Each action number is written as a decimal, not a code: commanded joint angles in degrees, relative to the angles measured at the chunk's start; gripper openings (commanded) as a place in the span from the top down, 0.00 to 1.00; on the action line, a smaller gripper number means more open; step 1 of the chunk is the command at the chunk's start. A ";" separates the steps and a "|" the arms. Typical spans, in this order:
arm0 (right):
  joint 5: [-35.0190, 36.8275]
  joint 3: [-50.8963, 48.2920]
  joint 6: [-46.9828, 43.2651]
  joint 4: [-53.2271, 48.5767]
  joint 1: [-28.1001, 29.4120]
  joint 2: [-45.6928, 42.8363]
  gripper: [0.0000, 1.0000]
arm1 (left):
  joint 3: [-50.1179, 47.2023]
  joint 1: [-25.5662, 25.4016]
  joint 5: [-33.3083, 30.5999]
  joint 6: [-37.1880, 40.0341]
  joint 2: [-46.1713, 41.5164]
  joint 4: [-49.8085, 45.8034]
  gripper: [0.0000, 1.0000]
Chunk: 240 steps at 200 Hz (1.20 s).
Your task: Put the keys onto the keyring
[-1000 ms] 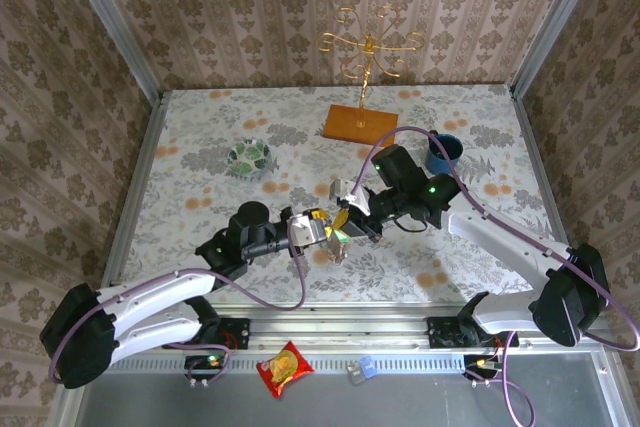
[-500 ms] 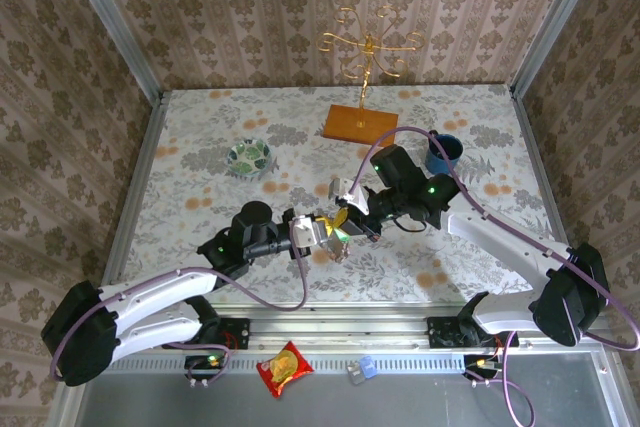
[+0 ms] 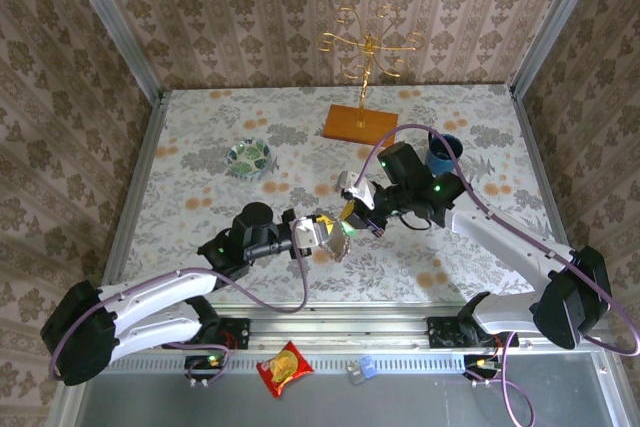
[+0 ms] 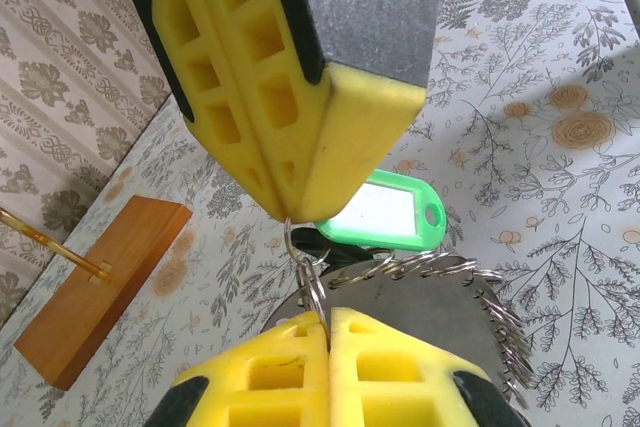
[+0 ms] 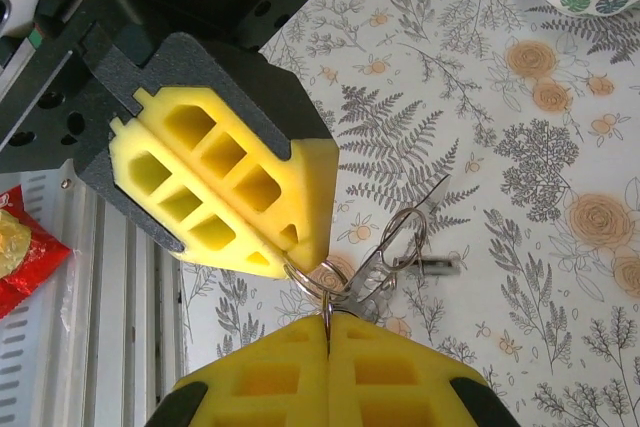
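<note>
Now we see the left hand (image 4: 328,319) pinched shut on the keyring (image 4: 415,309) at its small metal ring, the right hand (image 5: 327,332) shut on it too, tip to tip; just beyond them hang the keys (image 4: 380,212), above the counter (image 4: 560,67).

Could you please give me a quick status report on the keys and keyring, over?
Left tool shut, right tool shut, both pinching the metal ring. Green tag beside the ring. Bowl and gold stand well away.
</note>
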 commanded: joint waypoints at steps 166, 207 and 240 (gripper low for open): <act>-4.24 -11.62 -6.44 16.84 0.58 -5.22 0.49 | -1.62 -1.42 0.23 -1.47 0.45 6.16 1.00; -5.25 -12.15 -6.68 17.62 0.58 -4.76 0.54 | -2.00 -1.32 0.16 -1.70 0.36 6.93 1.00; -5.50 -11.89 -7.31 18.13 0.78 -3.47 0.63 | -2.01 -1.39 0.15 -1.96 -0.08 7.12 1.00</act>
